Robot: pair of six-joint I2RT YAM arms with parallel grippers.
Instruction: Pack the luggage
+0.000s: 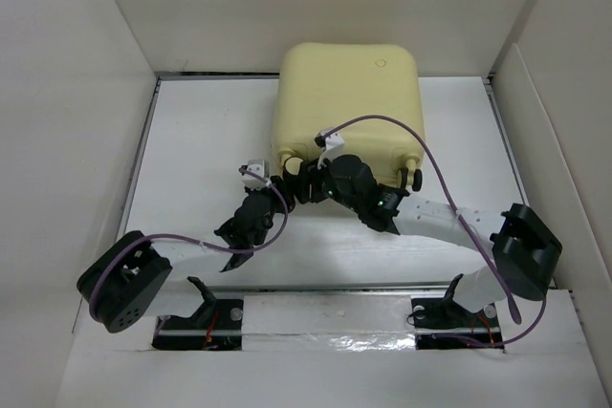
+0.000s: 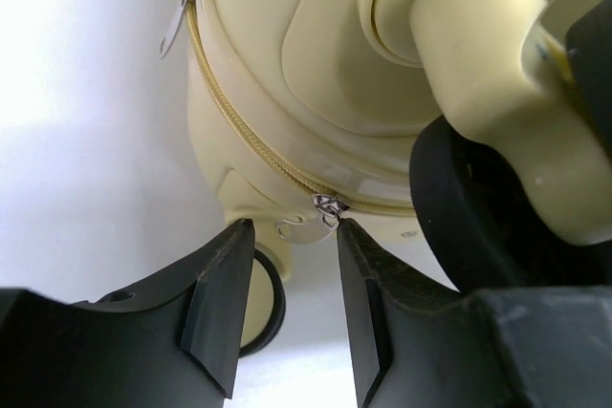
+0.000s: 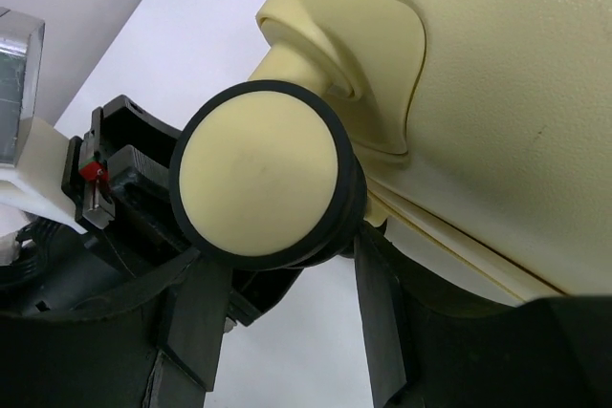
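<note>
Top external view: the luggage (image 1: 349, 93) lies flat and shut on the white counter (image 1: 201, 140), toward the far wall, its wheeled edge facing the arms. It is much bigger than anything else in reach.

The shell looks stiff, smooth and glossy, so it probably will not flex or dent, but flat pads would likely slide on it. It is far too broad for either pair of jaws to span. Empty or full cannot be judged from outside, though its bulk suggests dragging rather than lifting. The likely holds are the small features on the near edge: a wheel (image 3: 258, 174), the seam lip, or the metal zipper pull (image 2: 328, 204) on the zipper (image 2: 239, 112), which looks closed along the stretch in view.

The left arm (image 1: 244, 222) reaches to the near left corner. Its jaws stand apart with a clear gap and grip nothing. The zipper pull sits just beyond the fingertips, closer to the right-hand finger (image 2: 368, 303).

The right arm (image 1: 430, 217) comes in beside it. Its jaws are spread to either side of the wheel, whose black tyre fills the space between them. I cannot tell whether the pads press on the tyre or only flank it.
</note>
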